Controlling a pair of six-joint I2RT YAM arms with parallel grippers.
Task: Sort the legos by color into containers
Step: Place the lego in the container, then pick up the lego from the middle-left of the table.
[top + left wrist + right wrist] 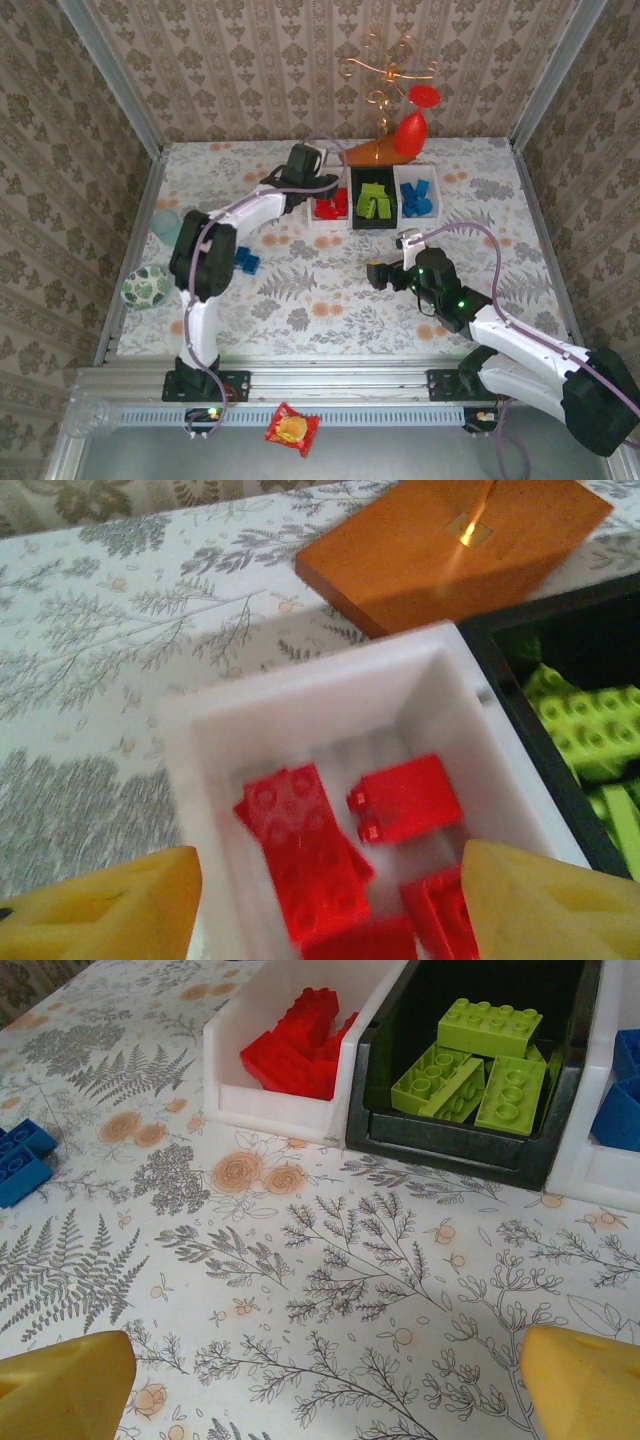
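Observation:
Three containers stand in a row at the back. The left white one point(328, 205) holds red legos point(300, 850), the black one point(373, 200) holds lime green legos point(480, 1060), and the right white one point(417, 195) holds blue legos point(615, 1110). Two loose blue legos point(246, 261) lie on the table to the left, also visible in the right wrist view point(20, 1160). My left gripper point(330, 910) hovers open over the red container with nothing between its yellow fingers point(100, 905). My right gripper point(330, 1390) is open and empty above bare table in front of the containers.
A wooden base point(450, 545) with a gold wire ornament and a red goblet point(412, 128) stands right behind the containers. A teal cup point(166, 222) and a patterned green bowl point(146, 287) sit at the left edge. A red snack packet point(292, 428) lies off the table's front.

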